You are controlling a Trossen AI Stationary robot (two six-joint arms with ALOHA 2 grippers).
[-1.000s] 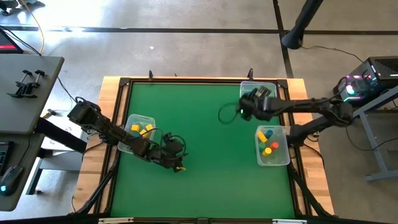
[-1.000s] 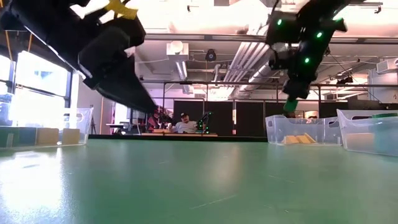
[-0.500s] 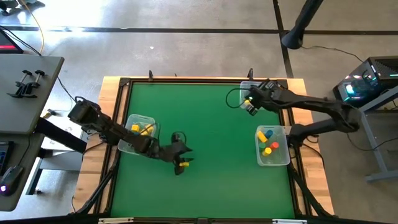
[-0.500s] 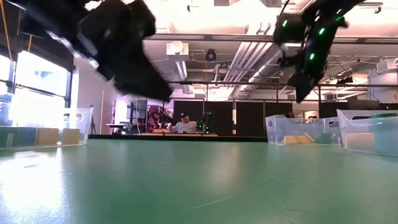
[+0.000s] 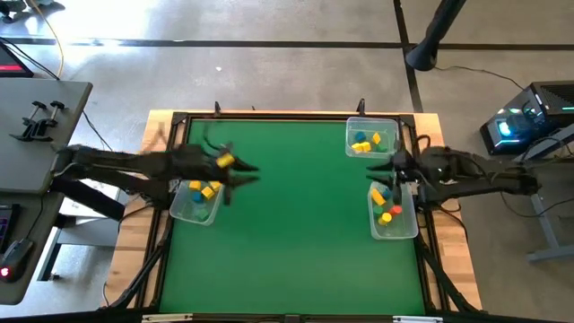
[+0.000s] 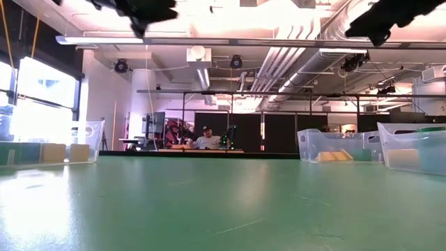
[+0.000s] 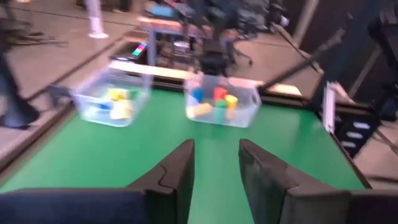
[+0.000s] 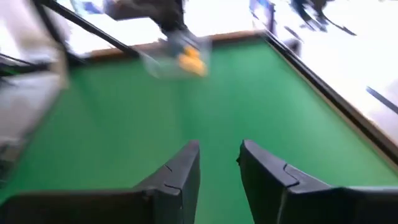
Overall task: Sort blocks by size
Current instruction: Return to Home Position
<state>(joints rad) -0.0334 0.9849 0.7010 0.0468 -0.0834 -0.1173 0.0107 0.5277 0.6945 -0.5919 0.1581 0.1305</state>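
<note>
All the blocks (image 5: 387, 215) lie inside three clear plastic bins with thin translucent walls and rounded corners, standing on the matte green desk (image 5: 296, 242) framed in pale wood. The left bin (image 5: 184, 213) holds yellow pieces. The corner bin (image 5: 351, 135) at the right rear holds blue and yellow ones. The right bin (image 5: 401, 231) beside it holds yellow, blue and orange-red ones, one yellow piece lying slanted. Some of the others are upright cylinders. The left gripper (image 7: 216, 147) hangs beside the left bin, smeared in the high view. The right gripper (image 8: 219, 148) hangs over the right bin's rear rim. Each pair of dark, angular fingers stands narrowly parted, holding nothing. The low view cuts both arms off at its top edge.
</note>
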